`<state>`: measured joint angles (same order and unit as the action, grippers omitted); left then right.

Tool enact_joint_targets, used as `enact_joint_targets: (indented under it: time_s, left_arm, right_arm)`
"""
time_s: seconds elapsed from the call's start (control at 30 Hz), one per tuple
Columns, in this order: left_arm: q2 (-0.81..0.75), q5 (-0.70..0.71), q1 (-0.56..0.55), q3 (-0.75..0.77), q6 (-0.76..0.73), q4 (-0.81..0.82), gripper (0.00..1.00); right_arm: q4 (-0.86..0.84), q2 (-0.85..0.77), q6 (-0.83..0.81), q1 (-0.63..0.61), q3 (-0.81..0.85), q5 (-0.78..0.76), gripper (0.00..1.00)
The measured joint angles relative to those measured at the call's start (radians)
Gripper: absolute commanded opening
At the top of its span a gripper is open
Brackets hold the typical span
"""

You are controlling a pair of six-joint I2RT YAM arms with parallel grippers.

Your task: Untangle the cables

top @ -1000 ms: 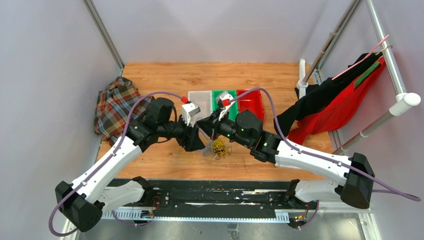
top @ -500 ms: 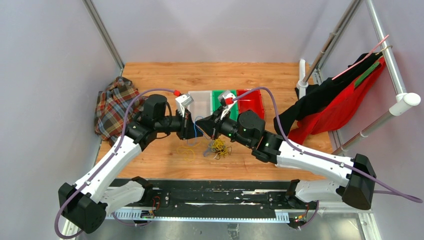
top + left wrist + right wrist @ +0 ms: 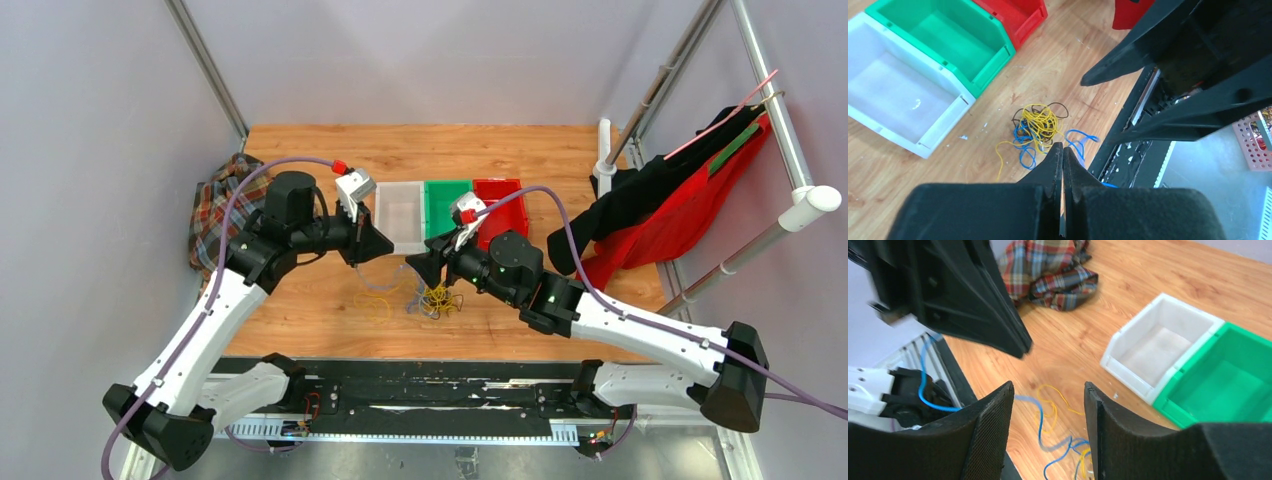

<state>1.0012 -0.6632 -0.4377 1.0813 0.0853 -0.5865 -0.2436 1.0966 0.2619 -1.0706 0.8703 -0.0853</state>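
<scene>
Moved: both arms have drawn apart over the last second. The left arm (image 3: 215, 320) has swung back and to the left and the right arm (image 3: 620, 320) has slid right, so bare wood now shows between tips that nearly met before.
Left jaws: were spread a second ago and are now pressed together, pinching a blue cable (image 3: 1088, 136) that runs up from the heap to well back from their tips.
Right jaws: were closed a second ago and are now spread, with nothing between them. They hang just back-left of the heap.
Cables: a tangle of yellow, blue and dark cables (image 3: 437, 297) lies on the counter (image 3: 420, 145), in front of the bins and between the two arms.
Stray piece: a yellow strand (image 3: 378, 306) lies loose, just left of the tangle.
Bins: a white bin (image 3: 948, 122), a green bin (image 3: 995, 70) and a red bin (image 3: 1020, 17) stand touching in a row behind the tangle.
In the way: from above, the left wrist covers the white bin's left corner, and the right wrist covers the near walls of the green and red bins. In the left wrist view, the right arm's black fingers fill the upper right.
Left edge: a plaid shirt (image 3: 1053, 270) lies crumpled, well apart from the tangle.
Right side: a black garment (image 3: 630, 205) and a red garment (image 3: 690, 215) hang off the counter's far right.
</scene>
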Motion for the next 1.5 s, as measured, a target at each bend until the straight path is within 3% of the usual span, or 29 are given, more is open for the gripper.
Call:
enact_joint_targets:
  time_s: [0.33, 0.63, 0.8, 0.93, 1.0, 1.03, 1.23, 1.33, 1.5]
  left_arm:
    - [0.000, 0.024, 0.003, 0.089, -0.053, -0.095, 0.01]
    - [0.022, 0.051, 0.003, 0.255, -0.103, -0.145, 0.01]
    - [0.025, 0.072, 0.003, 0.265, -0.137, -0.169, 0.01]
    - [0.032, 0.085, 0.003, 0.274, -0.154, -0.193, 0.01]
    - [0.031, 0.087, 0.003, 0.280, -0.162, -0.204, 0.02]
    - [0.028, 0.087, 0.003, 0.280, -0.166, -0.207, 0.06]
    - [-0.013, 0.077, 0.003, 0.183, -0.211, -0.214, 0.59]
    - [-0.032, 0.039, 0.003, 0.074, -0.216, -0.218, 0.71]
    - [-0.032, -0.046, 0.003, -0.071, -0.178, -0.188, 0.79]
  right_arm:
    - [0.032, 0.011, -0.043, 0.000, -0.109, 0.023, 0.63]
    - [-0.019, 0.039, -0.051, 0.000, -0.182, 0.086, 0.62]
    - [-0.083, 0.113, -0.050, 0.000, -0.186, 0.117, 0.42]
    - [-0.100, 0.196, -0.042, 0.000, -0.184, 0.118, 0.05]
    - [-0.099, 0.225, -0.038, 0.000, -0.182, 0.114, 0.01]
    - [-0.097, 0.229, -0.043, 0.000, -0.180, 0.111, 0.01]
    - [-0.085, 0.170, -0.038, 0.000, -0.153, 0.077, 0.01]
    - [-0.079, 0.129, -0.037, 0.000, -0.115, 0.077, 0.01]
    - [-0.078, 0.097, -0.018, 0.000, -0.040, 0.086, 0.01]
